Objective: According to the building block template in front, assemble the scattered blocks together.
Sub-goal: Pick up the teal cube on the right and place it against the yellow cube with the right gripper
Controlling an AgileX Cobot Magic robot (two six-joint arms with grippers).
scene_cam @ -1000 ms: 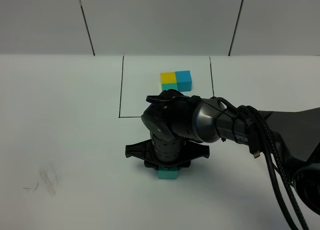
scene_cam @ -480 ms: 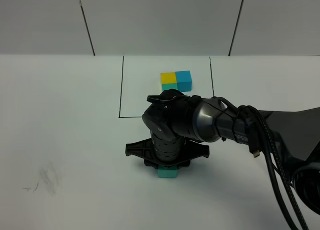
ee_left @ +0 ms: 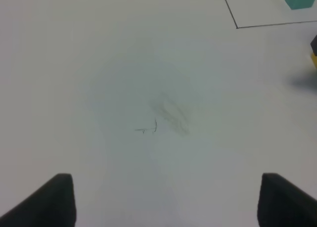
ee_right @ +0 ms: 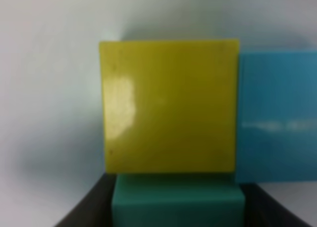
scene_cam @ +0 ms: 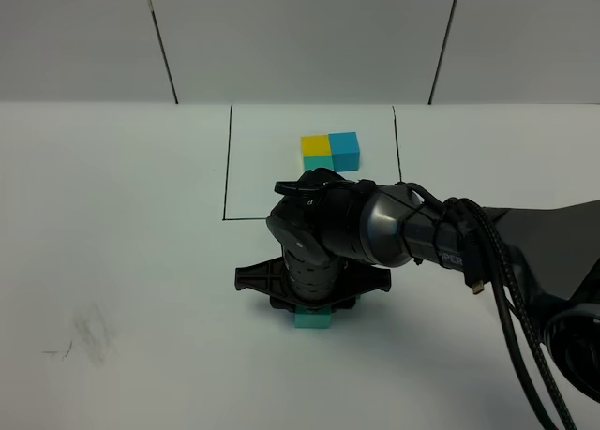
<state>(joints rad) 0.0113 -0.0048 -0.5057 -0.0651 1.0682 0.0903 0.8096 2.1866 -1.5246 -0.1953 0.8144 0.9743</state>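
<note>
The building block template (scene_cam: 330,152), a joined yellow, blue and teal-green trio, lies inside the black drawn rectangle (scene_cam: 226,168) at the back. My right gripper (scene_cam: 312,310) points straight down in front of the rectangle, shut on the teal-green cube (scene_cam: 312,321). In the right wrist view this teal-green cube (ee_right: 178,201) sits between the dark fingers (ee_right: 84,213) and touches the yellow cube (ee_right: 168,106). The blue cube (ee_right: 275,113) is flush against the yellow one's side. The arm hides the yellow and blue cubes in the exterior view. My left gripper (ee_left: 163,202) is open and empty over bare table.
The white table (scene_cam: 112,215) has a faint grey smudge (scene_cam: 89,336) at the front left, also under my left gripper (ee_left: 168,113). The right arm and its cables (scene_cam: 506,289) cross the right half. A corner of the rectangle (ee_left: 237,26) shows in the left wrist view.
My right gripper has shifted slightly back and left with the teal-green cube. The left gripper's earlier state is not shown.
</note>
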